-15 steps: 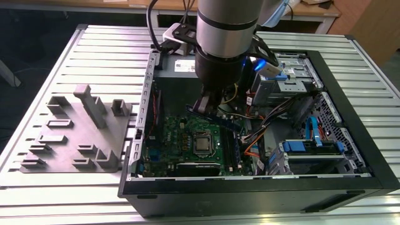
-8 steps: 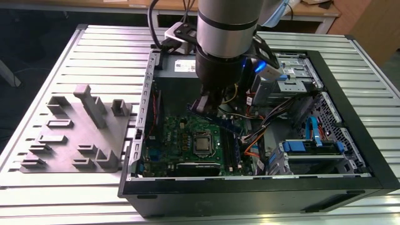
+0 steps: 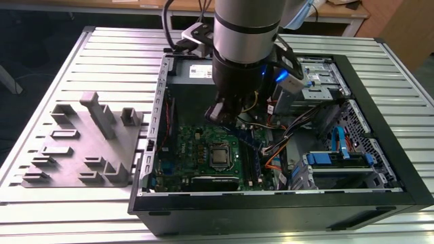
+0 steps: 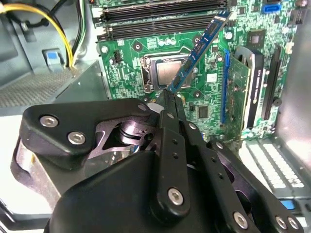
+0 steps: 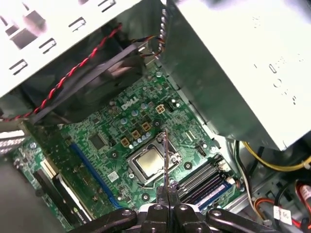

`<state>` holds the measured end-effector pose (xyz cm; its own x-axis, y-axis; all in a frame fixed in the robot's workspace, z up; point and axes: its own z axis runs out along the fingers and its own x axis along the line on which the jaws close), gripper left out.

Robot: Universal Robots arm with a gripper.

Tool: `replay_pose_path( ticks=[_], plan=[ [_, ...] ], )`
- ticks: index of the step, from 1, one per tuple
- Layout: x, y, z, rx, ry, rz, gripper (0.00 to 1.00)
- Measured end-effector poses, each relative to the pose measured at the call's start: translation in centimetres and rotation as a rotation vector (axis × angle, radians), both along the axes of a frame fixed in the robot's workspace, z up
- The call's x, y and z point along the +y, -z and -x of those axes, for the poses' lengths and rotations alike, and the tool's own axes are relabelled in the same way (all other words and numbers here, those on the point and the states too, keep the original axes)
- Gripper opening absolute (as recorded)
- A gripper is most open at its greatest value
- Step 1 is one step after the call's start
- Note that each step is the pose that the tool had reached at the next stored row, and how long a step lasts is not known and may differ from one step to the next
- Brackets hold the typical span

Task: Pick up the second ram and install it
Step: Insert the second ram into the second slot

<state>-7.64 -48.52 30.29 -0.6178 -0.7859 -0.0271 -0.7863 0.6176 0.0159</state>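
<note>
**Inspector:** State of the gripper?

**Operator:** I have the black two-finger gripper (image 4: 168, 97) down inside the open black computer case (image 3: 285, 206). Its fingers are clamped on one end of the second ram (image 4: 200, 47), a long, narrow blue-green memory stick.

**Inspector:** Position of the stick?

**Operator:** It is held in the air over the green motherboard (image 5: 109, 145). In the second wrist view it slants across the square silver processor socket (image 4: 163, 73). It is not seated in the dark memory slots (image 5: 203, 177) beside that socket.

**Inspector:** Surroundings?

**Operator:** The case lies on a slatted aluminium table (image 3: 101, 46). A grey plastic block with upright posts (image 3: 81, 147) sits on the table, on the exterior view's left of the case.
</note>
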Motion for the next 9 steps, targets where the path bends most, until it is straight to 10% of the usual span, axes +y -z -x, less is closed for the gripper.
replay_pose_path(
  ticks=[9],
  plan=[
    [0.00, 0.10, 0.00, -0.0001, 0.137, 0.0004, 0.08]
  ],
)
